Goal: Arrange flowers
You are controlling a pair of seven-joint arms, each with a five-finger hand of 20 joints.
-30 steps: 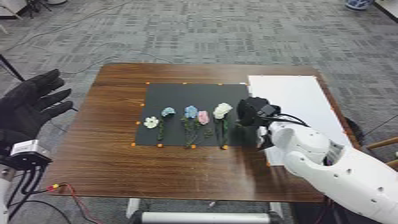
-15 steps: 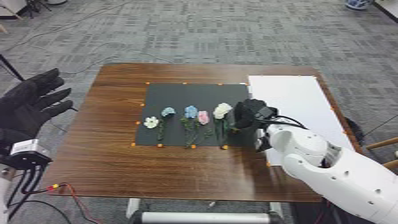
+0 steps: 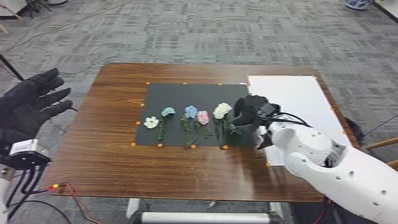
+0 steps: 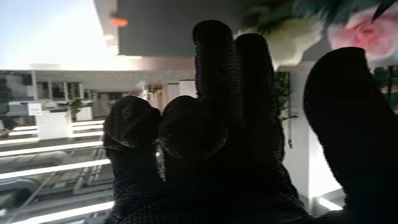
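My right hand (image 3: 249, 111) is over the right edge of the black mat (image 3: 173, 92), just right of the white flower (image 3: 222, 109). In the right wrist view, the right hand (image 4: 213, 150) has two fingers extended, two curled and its thumb apart, with the white flower (image 4: 295, 42) and pink flower (image 4: 366, 35) beyond the fingertips. Left of the white flower in the head view lie the pink flower (image 3: 202, 118), a light blue flower (image 3: 191, 111), another blue flower (image 3: 168, 111) and a small white blossom (image 3: 151, 122). My left hand (image 3: 31, 107) stays off the table's left side, fingers apart.
A white board (image 3: 289, 90) lies on the right part of the brown table (image 3: 120, 165). Small orange markers (image 3: 194, 146) stand around the mat. Cables run by the left arm, and a chair part is beyond the table's right side.
The right hand shifted slightly left toward the white flower, then a little back, and its fingers changed pose a bit. The left hand and flowers look unmoved.
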